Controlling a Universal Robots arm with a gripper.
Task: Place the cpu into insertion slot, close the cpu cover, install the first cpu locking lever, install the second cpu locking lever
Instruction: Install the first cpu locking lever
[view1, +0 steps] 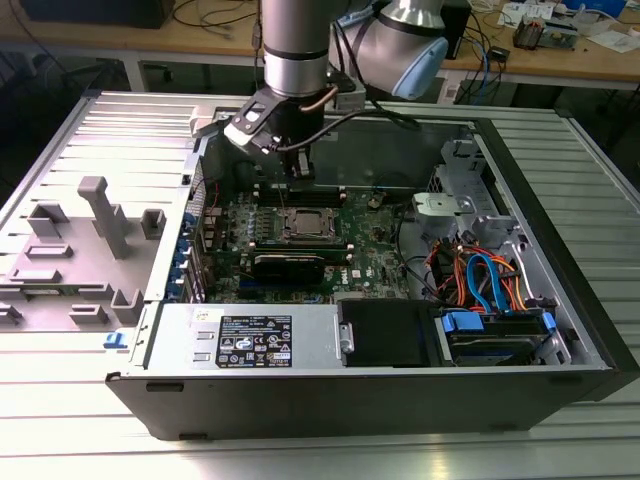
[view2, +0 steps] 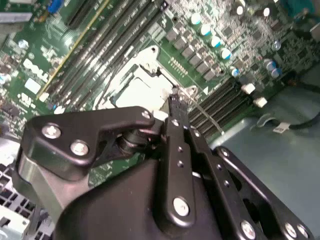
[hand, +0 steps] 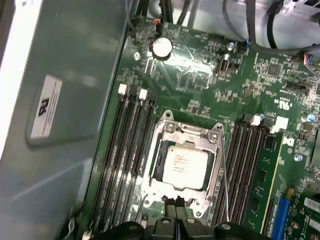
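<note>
The black two-fingered gripper (hand: 177, 210) hangs over the open computer case with its fingertips pressed together and nothing visibly between them. In the first wrist view the tips sit just at the near edge of the thin square silver metal cpu cover (hand: 190, 131), which lies flat. Straight beyond them, framed by the cover's window, the flat square silver-grey cpu (hand: 186, 161) rests in the dark square insertion slot (hand: 158, 162). A thin wire locking lever (hand: 225, 180) runs along one side of the socket, standing up at an angle to the long black memory slots (hand: 127, 150). In the second wrist view its hooked end lies just beside the fingertips (view2: 174, 102), but the lever is not in hand (whether they touch, I cannot tell). The chip's top carries faint dark print. Farther off, past the green circuit board (hand: 200, 85), a white printed sticker (hand: 46, 106) sits on the grey metal case wall (hand: 75, 60)
</note>
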